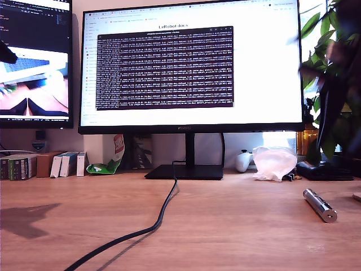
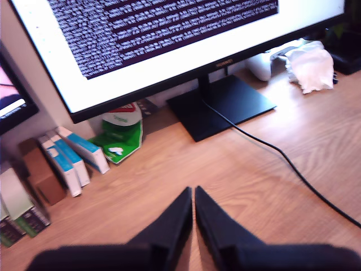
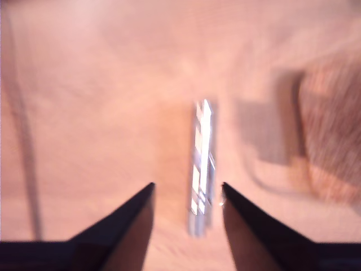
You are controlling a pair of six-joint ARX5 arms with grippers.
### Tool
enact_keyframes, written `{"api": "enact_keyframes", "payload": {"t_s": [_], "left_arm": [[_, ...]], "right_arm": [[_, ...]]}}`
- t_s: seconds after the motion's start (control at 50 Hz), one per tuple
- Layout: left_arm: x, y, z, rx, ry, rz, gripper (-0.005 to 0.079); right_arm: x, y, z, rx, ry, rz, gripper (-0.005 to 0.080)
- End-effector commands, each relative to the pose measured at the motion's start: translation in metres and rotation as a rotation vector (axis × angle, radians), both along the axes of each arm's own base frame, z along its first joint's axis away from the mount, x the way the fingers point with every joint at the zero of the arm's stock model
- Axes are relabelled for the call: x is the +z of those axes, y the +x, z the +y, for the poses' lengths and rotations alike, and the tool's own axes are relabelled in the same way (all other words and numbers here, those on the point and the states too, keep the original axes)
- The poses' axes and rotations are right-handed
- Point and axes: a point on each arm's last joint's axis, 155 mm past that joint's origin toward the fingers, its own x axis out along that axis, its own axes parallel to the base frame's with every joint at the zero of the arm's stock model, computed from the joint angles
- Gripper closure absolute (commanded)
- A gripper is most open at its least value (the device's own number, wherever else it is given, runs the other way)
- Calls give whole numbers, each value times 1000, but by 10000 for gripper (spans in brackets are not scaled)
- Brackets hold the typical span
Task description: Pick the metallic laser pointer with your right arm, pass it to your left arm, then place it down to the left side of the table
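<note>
The metallic laser pointer (image 1: 320, 205), a short shiny silver cylinder, lies on the wooden table (image 1: 225, 231) at the exterior view's right. The second wrist view is blurred and shows the laser pointer (image 3: 202, 169) lying lengthwise in the gap ahead of my second gripper (image 3: 188, 185). That gripper is open and hangs above the pointer without touching it. A blurred dark arm (image 1: 333, 68) hangs above the pointer at the exterior view's upper right. My first gripper (image 2: 193, 190) is shut on nothing, over bare table (image 2: 237, 169) facing the monitor stand.
A black cable (image 1: 161, 217) snakes from the monitor stand (image 1: 186, 171) toward the table's front. Small boxes (image 1: 62, 164) and a green packet (image 1: 107, 165) line the back at the exterior view's left. A crumpled white bag (image 1: 274, 162) and a plant (image 1: 327, 84) are at the back right.
</note>
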Motion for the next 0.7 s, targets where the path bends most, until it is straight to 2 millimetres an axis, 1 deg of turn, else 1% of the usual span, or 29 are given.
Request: {"api": "enact_keyframes", "payload": {"t_s": [0.0,0.14,0.32,0.48,0.58,0.68], "left_arm": [[6,1,-4,-18,3,-20,751],[6,1,-6,-26,9,-24,751],[6,1,-6,-26,9,-24,751],[6,1,-6,-26,9,-23,751],[6,1,-6,-26,9,-23,751],[6,1,-6,-26,9,-23,751]], "right_arm": [[0,2,8,24,2,5,318],[-11,3,20,33,2,37,316],[-15,10,28,44,-13,69,319],[-26,5,26,64,-66,161,323],[-32,3,18,74,-128,204,326],[-36,3,14,75,-159,221,326]]}}
